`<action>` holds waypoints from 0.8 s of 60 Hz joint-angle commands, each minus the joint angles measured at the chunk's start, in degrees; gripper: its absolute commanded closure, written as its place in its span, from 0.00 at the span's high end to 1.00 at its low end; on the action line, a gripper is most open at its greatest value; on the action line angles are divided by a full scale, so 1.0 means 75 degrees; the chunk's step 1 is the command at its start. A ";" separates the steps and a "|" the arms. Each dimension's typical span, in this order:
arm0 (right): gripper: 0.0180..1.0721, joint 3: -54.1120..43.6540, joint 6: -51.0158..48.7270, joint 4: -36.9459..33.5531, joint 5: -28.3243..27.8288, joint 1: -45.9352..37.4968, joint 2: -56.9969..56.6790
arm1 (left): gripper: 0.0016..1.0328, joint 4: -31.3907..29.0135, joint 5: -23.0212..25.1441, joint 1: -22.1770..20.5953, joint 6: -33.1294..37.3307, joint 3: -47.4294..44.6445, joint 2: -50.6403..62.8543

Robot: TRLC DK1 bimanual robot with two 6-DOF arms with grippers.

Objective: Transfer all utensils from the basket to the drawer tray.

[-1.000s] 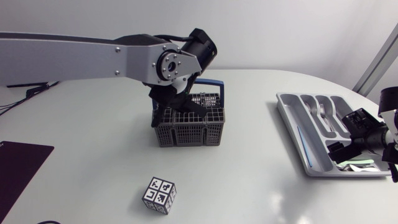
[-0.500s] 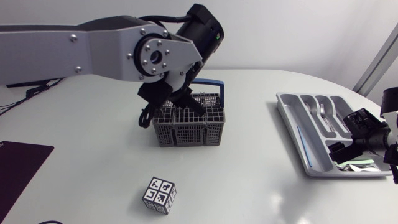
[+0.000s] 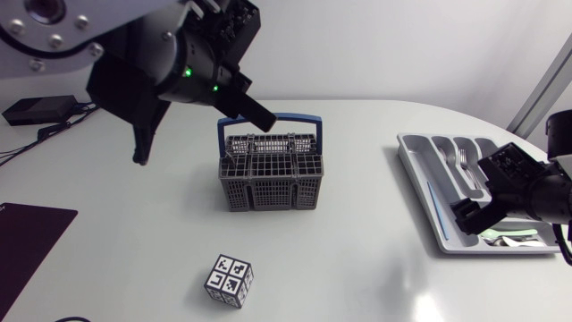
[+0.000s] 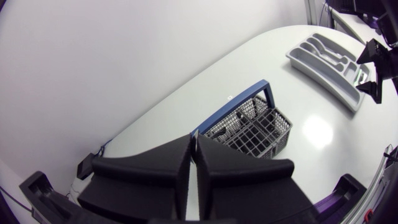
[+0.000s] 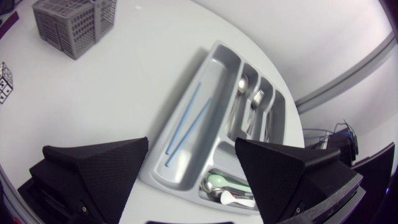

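Fingers of the left end effector [image 4: 193,140], matte black wedges, are pressed together on nothing, high above the worktop [image 3: 134,224]. Mid-worktop stands the grey plastic lattice basket [image 3: 271,182] with its blue handle. Farther right, the moulded grey drawer tray [image 3: 416,159] holds a metal fork [image 3: 463,159] and thin blue sticks [image 5: 183,118]. Over it hangs the right end effector [image 5: 192,142], spread wide and empty.
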 commanded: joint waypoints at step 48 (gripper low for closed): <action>0.86 0.1902 0.2367 0.0193 -0.1810 0.5305 0.0798 | 0.03 -0.1929 0.6736 0.1425 -0.1461 0.0658 0.1386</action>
